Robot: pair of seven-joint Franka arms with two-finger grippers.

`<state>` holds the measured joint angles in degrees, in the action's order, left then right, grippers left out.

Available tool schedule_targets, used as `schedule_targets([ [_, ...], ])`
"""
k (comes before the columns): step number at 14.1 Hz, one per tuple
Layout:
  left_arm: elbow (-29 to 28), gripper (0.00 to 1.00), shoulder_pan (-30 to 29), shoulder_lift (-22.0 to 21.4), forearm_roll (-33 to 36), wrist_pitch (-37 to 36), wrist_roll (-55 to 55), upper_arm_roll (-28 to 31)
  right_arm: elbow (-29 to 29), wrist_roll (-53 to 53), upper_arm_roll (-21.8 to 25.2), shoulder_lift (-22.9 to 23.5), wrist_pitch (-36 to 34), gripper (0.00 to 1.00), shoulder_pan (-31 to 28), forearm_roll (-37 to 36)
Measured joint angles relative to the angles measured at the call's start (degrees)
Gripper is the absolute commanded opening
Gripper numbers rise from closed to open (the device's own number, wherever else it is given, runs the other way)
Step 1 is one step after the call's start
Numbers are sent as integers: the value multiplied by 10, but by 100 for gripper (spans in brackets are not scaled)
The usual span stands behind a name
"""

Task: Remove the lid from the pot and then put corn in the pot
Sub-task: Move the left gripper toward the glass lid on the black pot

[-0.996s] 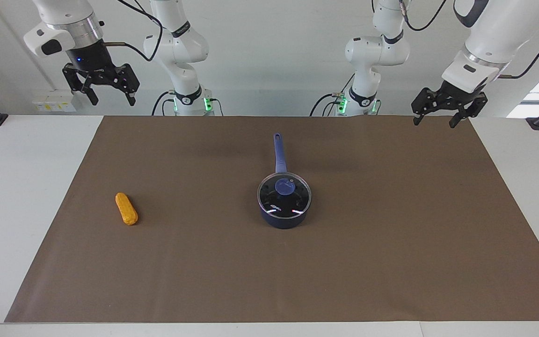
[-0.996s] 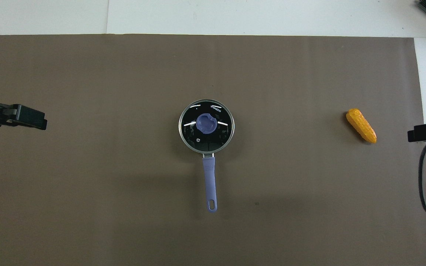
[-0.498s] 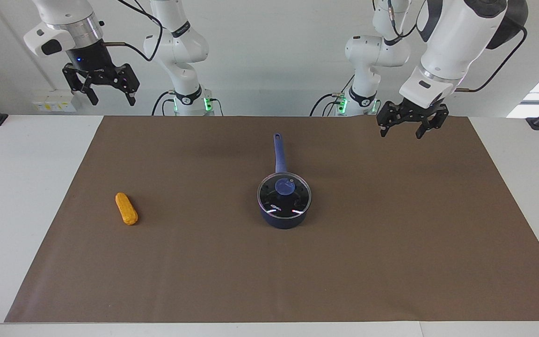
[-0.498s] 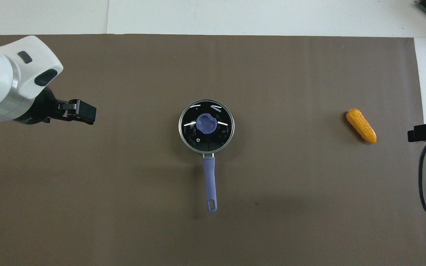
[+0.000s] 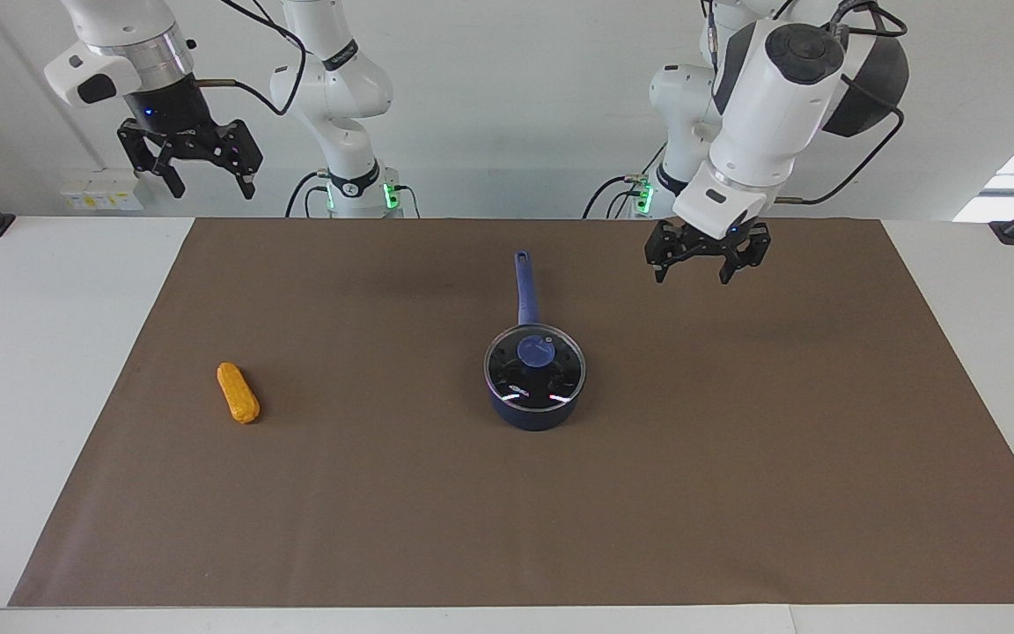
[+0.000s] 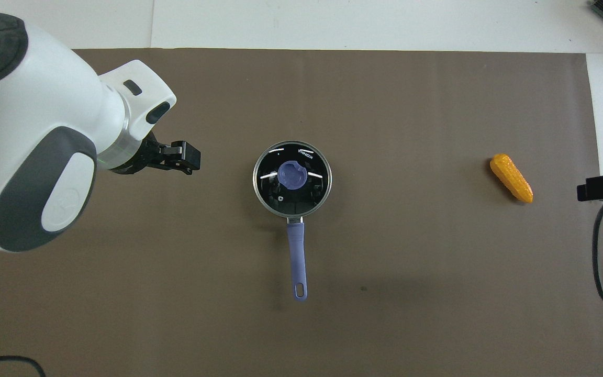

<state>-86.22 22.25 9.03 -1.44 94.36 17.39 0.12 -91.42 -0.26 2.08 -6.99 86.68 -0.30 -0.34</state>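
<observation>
We see the pot mid-mat on the counter, handle pointing toward the robots. The lid sits on it, blue knob centred. The corn lies on the brown mat toward the right arm's end, well apart from the pot. Our left claw hangs in the air over bare mat, off to the pot's side toward the left arm's end, jaws spread, holding nothing. Our right claw waits high over the counter at the right arm's end, jaws also spread, empty. In the overhead view only the left claw's tip pokes out from under the arm, beside the pot.
</observation>
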Motion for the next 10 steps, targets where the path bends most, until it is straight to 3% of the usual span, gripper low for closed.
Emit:
schedule_targets([
  [4, 0, 100, 28, 29, 0, 32, 20, 0, 0, 0, 0, 0, 0, 100, 0, 0],
  [10, 12, 100, 107, 112, 19, 98, 121, -1, 0, 0, 0, 0, 0, 100, 0, 0],
])
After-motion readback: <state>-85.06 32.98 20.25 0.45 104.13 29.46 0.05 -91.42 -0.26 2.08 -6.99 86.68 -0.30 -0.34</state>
